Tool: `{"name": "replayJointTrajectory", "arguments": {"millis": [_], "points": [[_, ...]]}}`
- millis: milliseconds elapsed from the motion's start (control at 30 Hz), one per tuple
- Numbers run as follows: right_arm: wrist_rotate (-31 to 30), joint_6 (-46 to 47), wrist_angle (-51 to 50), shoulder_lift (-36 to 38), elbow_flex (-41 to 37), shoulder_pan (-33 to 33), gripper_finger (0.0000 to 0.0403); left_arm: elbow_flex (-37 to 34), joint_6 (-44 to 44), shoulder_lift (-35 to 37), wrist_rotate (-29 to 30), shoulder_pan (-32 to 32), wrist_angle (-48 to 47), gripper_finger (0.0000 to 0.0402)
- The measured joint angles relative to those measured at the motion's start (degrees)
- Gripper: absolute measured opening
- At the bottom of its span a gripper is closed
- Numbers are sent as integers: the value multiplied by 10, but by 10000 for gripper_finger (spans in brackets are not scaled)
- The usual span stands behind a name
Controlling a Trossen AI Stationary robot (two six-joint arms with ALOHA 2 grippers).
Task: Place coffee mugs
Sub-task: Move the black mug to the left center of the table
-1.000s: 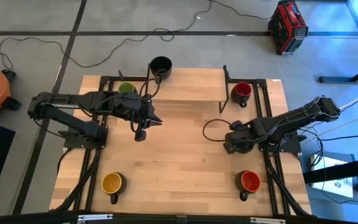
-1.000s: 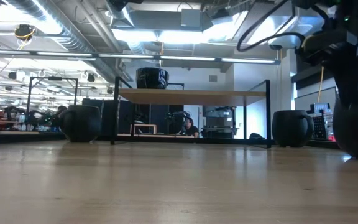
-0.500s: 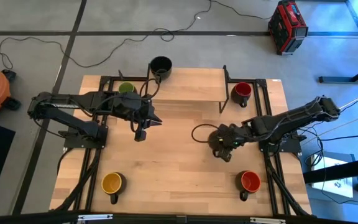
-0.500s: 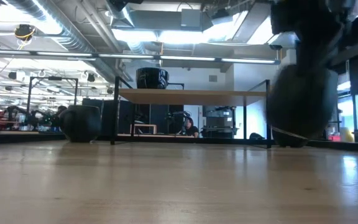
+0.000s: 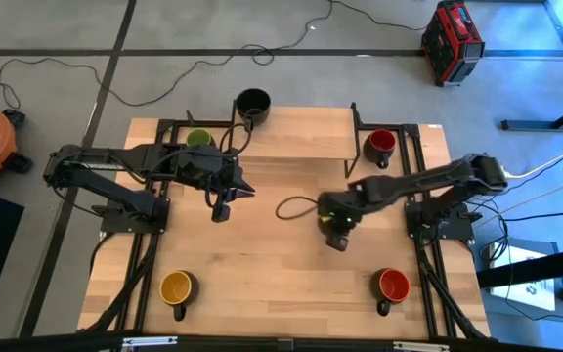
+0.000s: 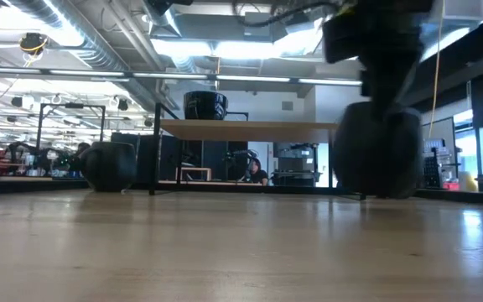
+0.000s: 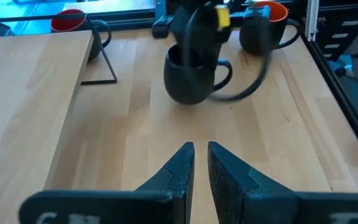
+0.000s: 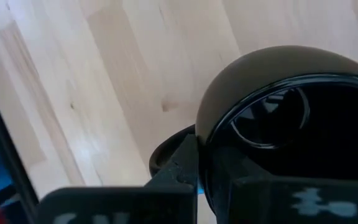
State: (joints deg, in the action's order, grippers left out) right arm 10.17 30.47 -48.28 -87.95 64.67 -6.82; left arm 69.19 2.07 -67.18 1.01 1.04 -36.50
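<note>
A black mug with a black inside (image 7: 188, 78) is in my right gripper (image 5: 336, 227) near the table's middle, handle (image 7: 227, 71) toward the near edge. The low view shows that mug (image 6: 380, 151) close to the tabletop; whether it touches is unclear. My left gripper (image 5: 220, 208) is shut and empty left of the middle. The green mug (image 5: 198, 138) and dark red mug (image 5: 381, 142) stand beside the shelf, another black mug (image 5: 252, 103) at its far left corner. The yellow mug (image 5: 177, 287) and orange-red mug (image 5: 392, 285) stand near the near edge. My right gripper holds the black mug by its rim (image 8: 207, 134), the wall pinched with one finger (image 8: 182, 171) outside and the other inside the hollow. The fingers come from above, pointing down. The mug stays upright below them; lifted or resting, I cannot tell.
A raised wooden shelf (image 5: 296, 132) on dark legs stands along the far side. Black frame rails run along the table's left and right. A cable loop (image 5: 296, 207) hangs off my right arm over the middle. Bare wood lies between the two near mugs.
My right gripper has carried the black mug from the table's right part toward its left, to the middle, keeping it upright and low. The cable loop has travelled with it. My left arm has kept still.
</note>
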Motion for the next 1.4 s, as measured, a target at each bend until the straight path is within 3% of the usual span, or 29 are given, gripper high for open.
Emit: {"name": "replayJointTrajectory", "arguments": {"millis": [267, 567, 833, 1000, 1100, 1267, 1400], "points": [[62, -28, -9, -67, 41, 49, 4, 0, -1, 0, 0, 0, -1, 40], [73, -35, -8, -78, 42, 54, 10, 0, -1, 0, 0, 0, -1, 40], [70, -23, -12, -75, 41, 54, 102, 0, -11, 0, 0, 0, 7, 40], [70, -18, -13, -27, 41, 39, 147, 0, -3, 0, 15, 0, 31, 40], [24, -16, -13, 28, 41, 13, 159, 0, 0, 0, 41, 0, 51, 40], [-114, -9, -13, 127, 41, -50, 162, 1, -25, -11, 81, 0, 90, 43], [-214, 11, -15, 187, 38, -104, 162, 1, -64, -51, 84, 0, 132, 81]]}}
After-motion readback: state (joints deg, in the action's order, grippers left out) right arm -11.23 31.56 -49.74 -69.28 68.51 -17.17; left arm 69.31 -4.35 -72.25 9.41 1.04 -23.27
